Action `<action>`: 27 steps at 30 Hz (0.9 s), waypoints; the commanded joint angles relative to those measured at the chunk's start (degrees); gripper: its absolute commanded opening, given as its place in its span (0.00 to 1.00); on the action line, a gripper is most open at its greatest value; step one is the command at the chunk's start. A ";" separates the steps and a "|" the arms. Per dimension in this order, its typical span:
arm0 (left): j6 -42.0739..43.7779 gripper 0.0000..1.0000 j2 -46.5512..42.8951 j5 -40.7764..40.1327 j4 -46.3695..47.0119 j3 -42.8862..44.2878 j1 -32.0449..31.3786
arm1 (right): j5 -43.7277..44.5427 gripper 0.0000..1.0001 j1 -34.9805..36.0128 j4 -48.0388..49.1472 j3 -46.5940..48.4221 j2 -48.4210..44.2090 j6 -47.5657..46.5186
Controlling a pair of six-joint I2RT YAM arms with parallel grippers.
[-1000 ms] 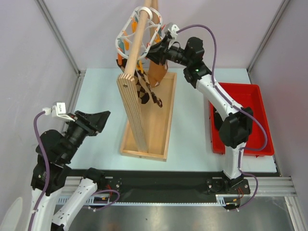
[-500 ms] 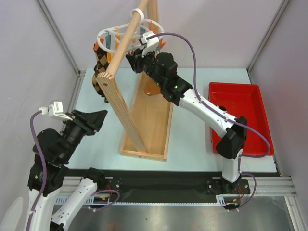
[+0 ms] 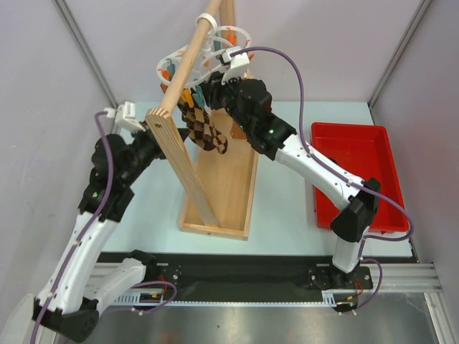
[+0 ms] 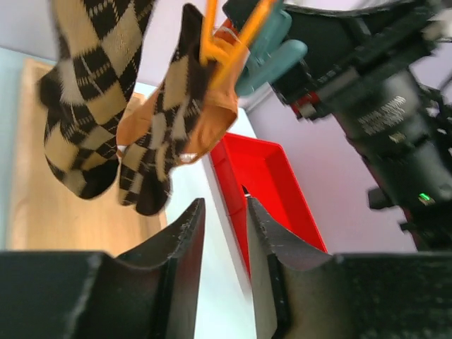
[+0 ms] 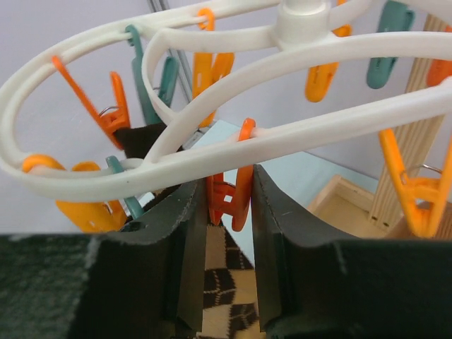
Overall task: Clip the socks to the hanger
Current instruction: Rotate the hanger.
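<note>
High over the pale surface (image 3: pixel 287 208), the white peg hanger (image 5: pixel 304 21) sits at the top of the slanted wooden pole (image 3: pixel 188 61), ring tilted, with orange and teal pegs dangling round its rim. Two argyle socks (image 3: pixel 204 127) hang below the ring, beside the stand's upright board (image 3: pixel 183 168) and above its tray-like base (image 3: pixel 229 190). Left wrist view: one sock's cuff is pinched in an orange clip (image 4: pixel 219 49), with a teal peg (image 4: pixel 272 53) just beside it. The right gripper (image 5: pixel 224 187) is up under the ring, its jaws on either side of an orange peg (image 5: pixel 236 194) that hangs from the outer white rim. Both sides look to be touching it, so probably clamped. The left gripper (image 4: pixel 222 205) is raised on the far side of the board, pointing toward the socks but apart from them. Its jaws are a narrow gap apart with nothing between them. The red bin (image 3: pixel 358 154) sits on the right of the surface, beside the stand's base. A plain orange-brown sock also hangs behind the argyle ones.
</note>
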 commanded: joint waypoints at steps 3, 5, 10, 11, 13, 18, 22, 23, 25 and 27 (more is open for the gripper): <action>-0.90 0.31 7.27 10.90 14.65 2.28 -0.12 | 0.89 0.22 -0.13 -1.97 -0.89 -4.46 4.03; -1.17 0.29 9.20 11.61 15.54 3.42 -0.12 | 0.63 0.21 -0.92 -2.41 -0.63 -4.47 5.26; -1.51 0.24 8.07 11.35 15.28 2.82 -0.20 | -1.74 0.21 -2.50 -5.14 -2.12 -5.52 6.50; -1.78 0.25 7.02 11.09 15.63 2.20 -0.20 | -1.92 0.23 -2.76 -5.31 -2.65 -5.78 6.32; -3.27 0.27 6.14 11.18 16.24 0.54 -0.20 | -2.71 0.30 -3.73 -5.23 -4.49 -6.84 6.32; -5.56 0.27 5.35 12.76 17.66 -0.70 -0.99 | -8.41 0.55 -6.36 -6.54 -6.69 -9.29 6.59; -5.83 0.27 4.12 12.49 15.63 -1.84 -1.17 | -8.78 0.67 -6.90 -8.30 -9.24 -12.19 4.04; -5.91 0.27 3.77 12.41 15.46 -2.11 -1.17 | -8.52 0.70 -6.99 -8.30 -11.07 -13.07 3.52; -6.00 0.28 2.97 12.49 15.11 -2.98 -1.17 | -8.16 0.72 -7.51 -7.43 -13.10 -15.52 2.55; -6.09 0.28 2.71 12.76 14.32 -3.16 -1.17 | -8.86 0.73 -7.86 -6.55 -16.44 -16.94 1.15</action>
